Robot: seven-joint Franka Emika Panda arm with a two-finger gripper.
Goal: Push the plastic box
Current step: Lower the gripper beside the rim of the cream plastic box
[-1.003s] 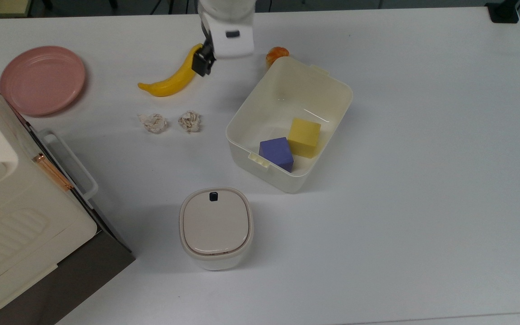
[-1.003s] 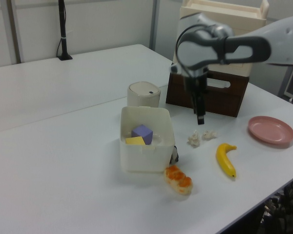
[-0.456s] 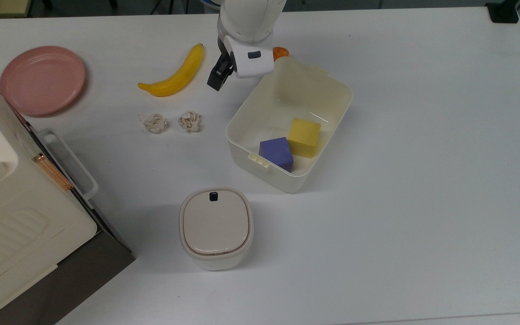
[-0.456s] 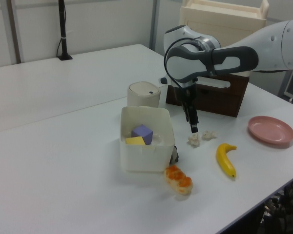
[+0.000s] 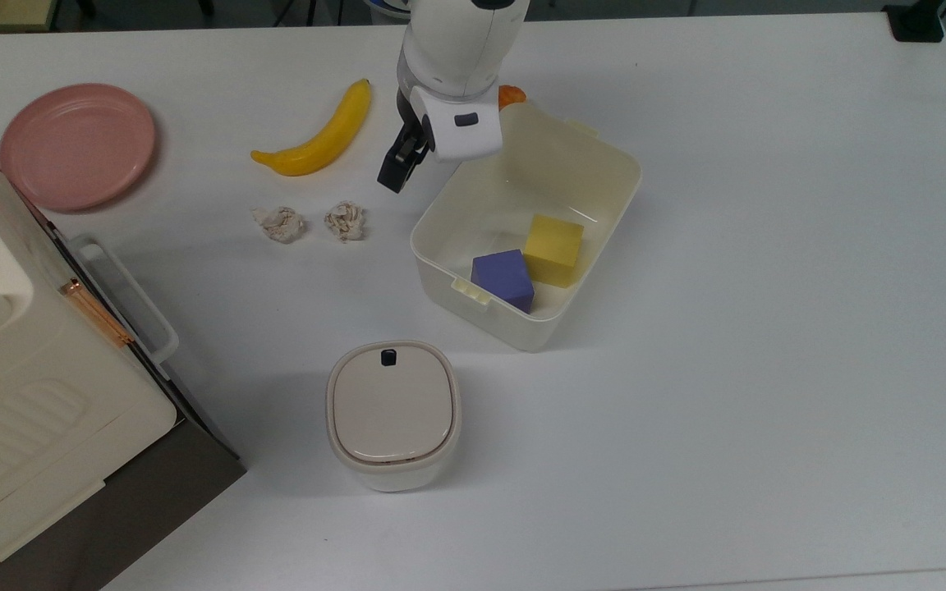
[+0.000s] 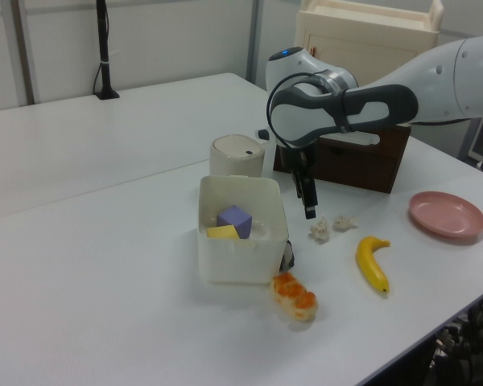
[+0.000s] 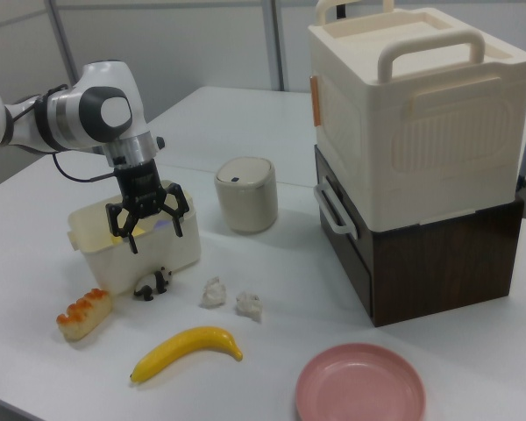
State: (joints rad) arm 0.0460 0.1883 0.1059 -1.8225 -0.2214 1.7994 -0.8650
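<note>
top view: plastic box [image 5: 604, 215] long axis diagonal, upper-right to lower-left

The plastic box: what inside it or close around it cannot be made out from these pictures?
- Right view: the near wall of the plastic box hides nearly all of the yellow block and the purple block.
- Top view: the orange food piece is mostly covered by the arm's wrist and the box rim.
- Left view: the small black-and-white figure is half hidden by the box corner and too small to identify.
</note>
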